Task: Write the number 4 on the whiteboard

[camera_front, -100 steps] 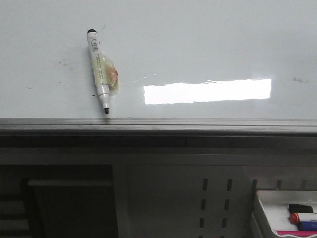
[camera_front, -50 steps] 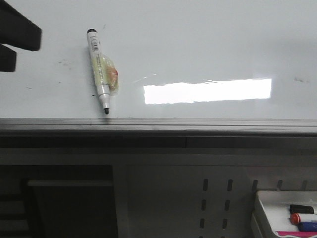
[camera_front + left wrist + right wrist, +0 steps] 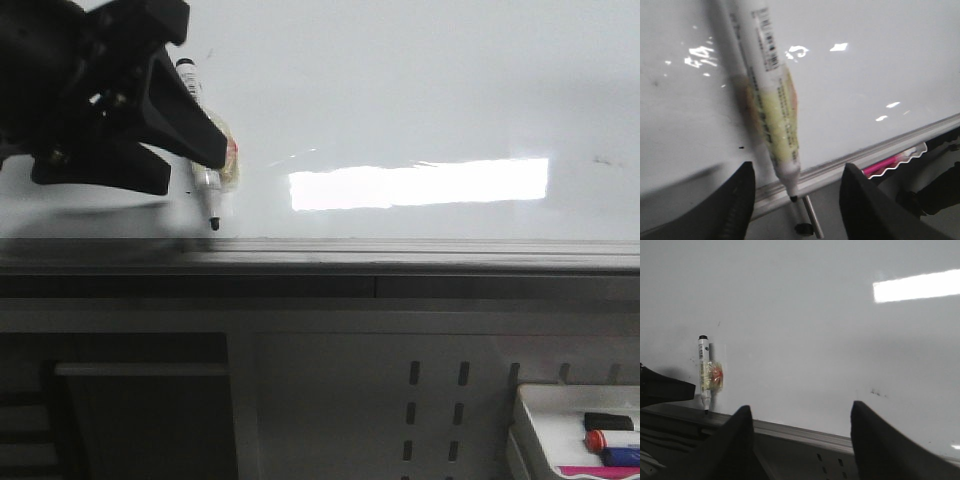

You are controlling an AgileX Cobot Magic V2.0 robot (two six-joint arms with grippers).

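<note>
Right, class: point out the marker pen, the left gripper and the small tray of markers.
marker pen (image 3: 771, 117): left wrist view, on its yellow-labelled barrel.
left gripper (image 3: 185, 150): front view, midway between its dark fingertips.
tray of markers (image 3: 545, 405): front view, on its white rim.

Front camera looks straight ahead at the whiteboard (image 3: 420, 90), taking in its grey lower rail (image 3: 400, 255) and a tray of markers (image 3: 560, 420) low on the right. Left wrist camera sits very close, looking down past its own fingers (image 3: 740, 200) onto the marker (image 3: 772, 110) upright against the board. Right wrist camera hangs farther back, facing the same board from the right. All three views share that marker and the rail; front and right wrist also share the glare patch (image 3: 420, 185).
</note>
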